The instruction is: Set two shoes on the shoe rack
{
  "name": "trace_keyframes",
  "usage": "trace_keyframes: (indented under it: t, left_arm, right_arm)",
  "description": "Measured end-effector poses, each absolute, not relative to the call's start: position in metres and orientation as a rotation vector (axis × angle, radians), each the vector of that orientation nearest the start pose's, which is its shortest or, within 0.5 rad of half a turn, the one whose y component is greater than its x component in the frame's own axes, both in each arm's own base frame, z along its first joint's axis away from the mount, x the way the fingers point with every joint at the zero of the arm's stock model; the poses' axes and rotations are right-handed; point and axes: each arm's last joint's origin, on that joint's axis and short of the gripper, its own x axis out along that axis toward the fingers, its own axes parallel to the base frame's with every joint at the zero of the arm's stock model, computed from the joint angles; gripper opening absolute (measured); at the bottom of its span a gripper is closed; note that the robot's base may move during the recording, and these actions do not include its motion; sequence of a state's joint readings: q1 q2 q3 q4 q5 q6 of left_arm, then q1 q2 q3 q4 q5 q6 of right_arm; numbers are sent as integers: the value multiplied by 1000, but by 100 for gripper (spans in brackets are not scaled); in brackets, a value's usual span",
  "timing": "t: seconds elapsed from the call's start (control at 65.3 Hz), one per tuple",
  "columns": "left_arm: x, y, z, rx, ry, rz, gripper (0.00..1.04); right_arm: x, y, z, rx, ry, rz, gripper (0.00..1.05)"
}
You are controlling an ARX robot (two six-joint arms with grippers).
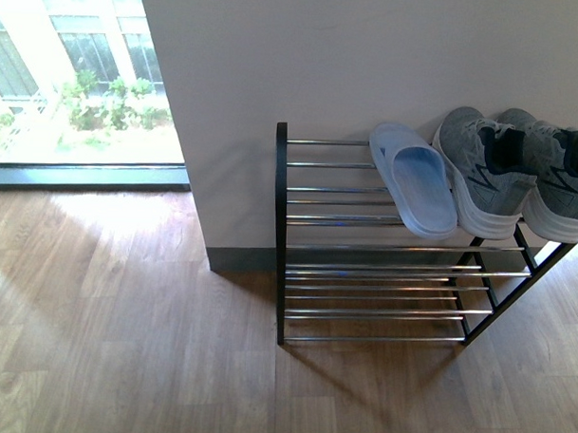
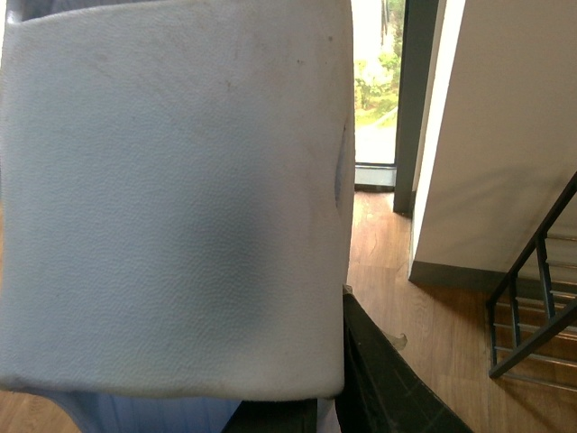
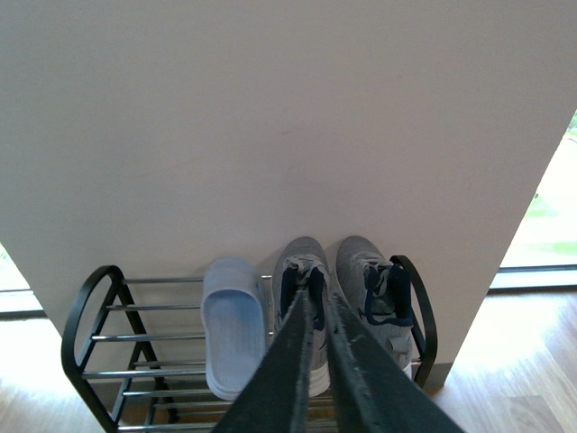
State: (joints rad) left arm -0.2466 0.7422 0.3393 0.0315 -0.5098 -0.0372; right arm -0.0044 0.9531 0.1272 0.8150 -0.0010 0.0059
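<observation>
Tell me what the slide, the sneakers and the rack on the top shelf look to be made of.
Slide: pale blue, one-piece, matte, smooth; looks like moulded foam or rubber.
Sneakers: grey textured uppers, likely knit fabric, on white ridged soles, probably rubber.
Rack: black painted frame with shiny chrome-looking bars, apparently metal.

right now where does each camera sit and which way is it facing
Front view: on the robot's body, looking down at the shoe rack against the wall; no arm shows.
Left wrist view: on the left arm, filled by a pale blue slide held close in the left pincer; rack edge at the side.
Right wrist view: on the right arm, facing the wall over the near-shut right pincer.
Front and right wrist views share the racked slide and grey sneakers.
</observation>
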Motion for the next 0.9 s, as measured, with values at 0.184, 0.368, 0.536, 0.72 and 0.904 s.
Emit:
trace_keyframes:
  t: [0.184, 0.368, 0.536, 0.72, 0.904]
  left_arm:
    - [160, -26, 207, 101, 341, 266, 2]
    - [160, -26, 207, 101, 341, 266, 2]
    - [160, -26, 207, 101, 341, 266, 2]
    - [160, -26, 207, 101, 341, 266, 2]
    - [160, -26, 207, 101, 341, 266, 2]
  right_arm:
    - [160, -1, 174, 3, 14, -4, 2]
    - [150, -1, 164, 3, 8, -3, 2]
    - [143, -1, 166, 3, 4, -3, 2]
    - [136, 0, 169, 3, -4, -3, 2]
    - [128, 0, 171, 3, -13, -3, 2]
